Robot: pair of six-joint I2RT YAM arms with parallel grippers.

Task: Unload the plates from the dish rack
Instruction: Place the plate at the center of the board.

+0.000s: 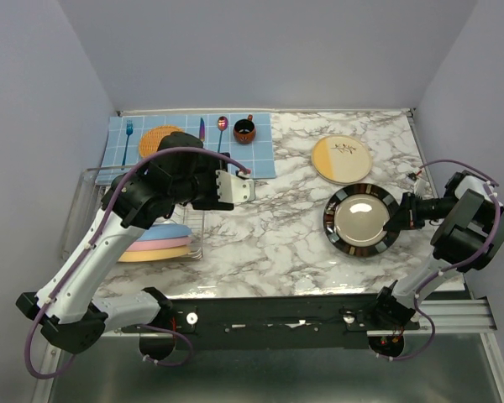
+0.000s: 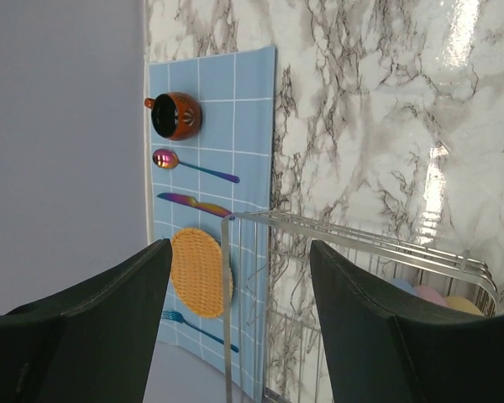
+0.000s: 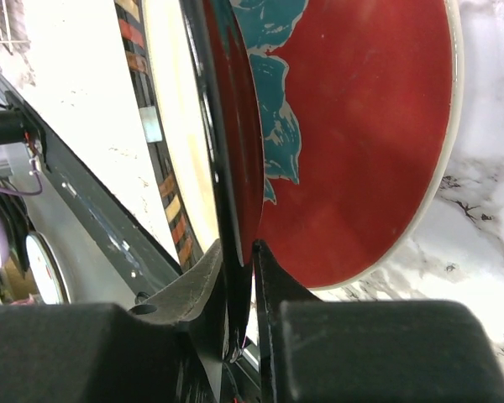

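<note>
The step in hand looks like a set-down on the right side, with the next pick being lined up on the left. The right gripper [image 3: 241, 249] has its fingers pressed onto the dark rim of the black-rimmed beige plate [image 1: 359, 220], near the right edge of the counter, about midway along it. The right wrist view shows the teal-and-red floral plate [image 3: 361, 126] lying on the marble under it; whether the held plate already rests on that one or hangs just above it I cannot tell, since the view is edge-on and very close. The cream-and-yellow plate [image 1: 342, 159] lies flat and apart from these, toward the far right corner.

The left gripper [image 1: 239, 186] hovers over the far end of the dish rack [image 1: 196, 228], its fingers [image 2: 109, 336] spread wide with nothing between them.

The rack stands along the left edge; it holds three plates toward its near end, leaning together: the blue plate [image 1: 166, 230], the pink plate [image 1: 158, 243] and the yellow-orange plate [image 1: 147, 254]. The slots at the far end of the rack, seen from the left wrist, look bare.

As I judge it, the task is about half done. The right hand needs to lower the plate square onto the stack and let go without sliding it; the left must draw back toward the near edge, drop between the wires and take one rim only, since the three lie touching.
</note>
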